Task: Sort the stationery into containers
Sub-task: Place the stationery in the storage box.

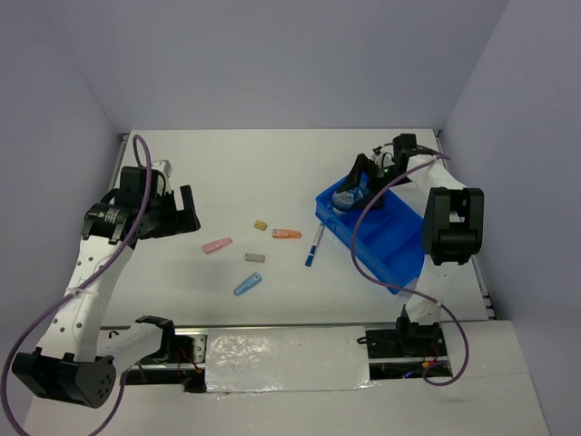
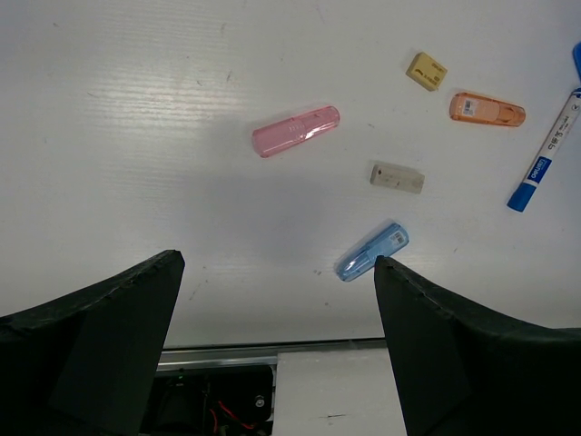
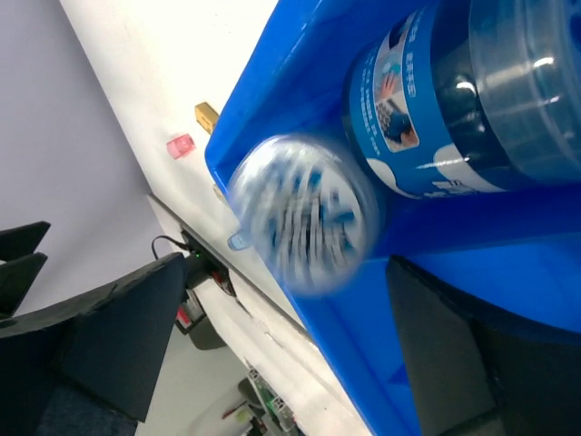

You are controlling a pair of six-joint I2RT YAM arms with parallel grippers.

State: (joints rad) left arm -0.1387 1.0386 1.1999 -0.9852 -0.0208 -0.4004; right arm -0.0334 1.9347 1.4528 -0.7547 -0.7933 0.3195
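The blue divided tray lies at the right. My right gripper hangs open over its far-left corner. In the right wrist view the gripper is open. A blue roll with a white patterned top shows blurred between the fingers, touching neither. A second blue roll lies in the tray. On the table lie the pink piece, tan block, orange piece, white-blue pen, grey block and light-blue piece. My left gripper is open and empty, above the table left of them.
The left wrist view shows the pink piece, tan block, orange piece, grey block, light-blue piece and pen. A metal rail with wiring runs along the near table edge. Walls enclose the table.
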